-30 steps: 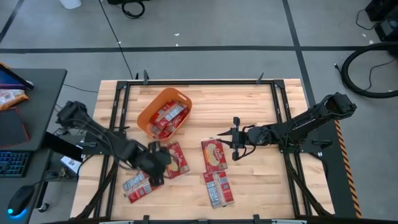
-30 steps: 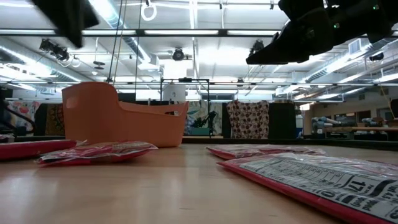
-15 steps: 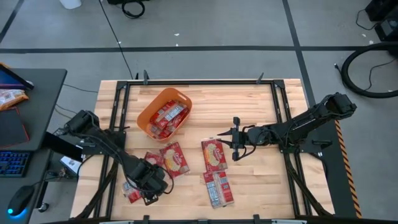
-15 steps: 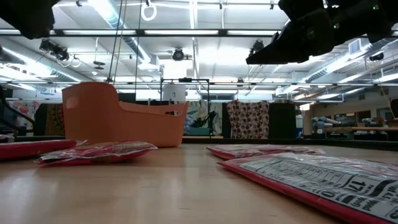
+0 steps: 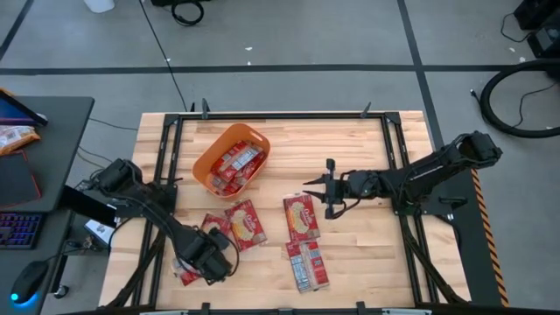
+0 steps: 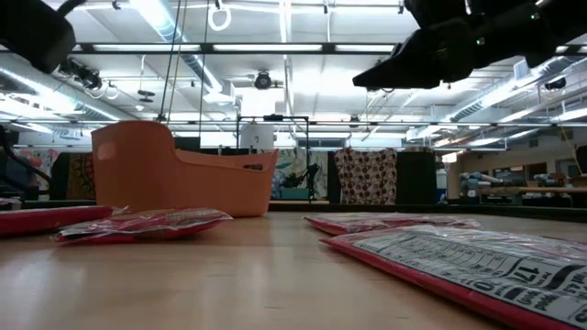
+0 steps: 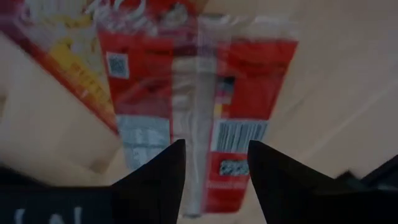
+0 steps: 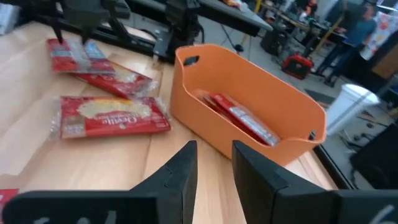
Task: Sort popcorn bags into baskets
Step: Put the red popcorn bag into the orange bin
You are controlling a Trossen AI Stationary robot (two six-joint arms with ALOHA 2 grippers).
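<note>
The left end effector (image 5: 208,260) is hanging open right above a popcorn bag (image 7: 199,118) lying on the tabletop (image 5: 350,140), its long axis running between the fingers; the open right end effector (image 5: 325,188) is waiting well apart

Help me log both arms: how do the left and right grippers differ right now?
The left gripper is low over a popcorn bag at the table's near-left; the right gripper hovers mid-table, facing the orange basket. The left straddles its bag; the right has none between its fingers. Both are open.
</note>
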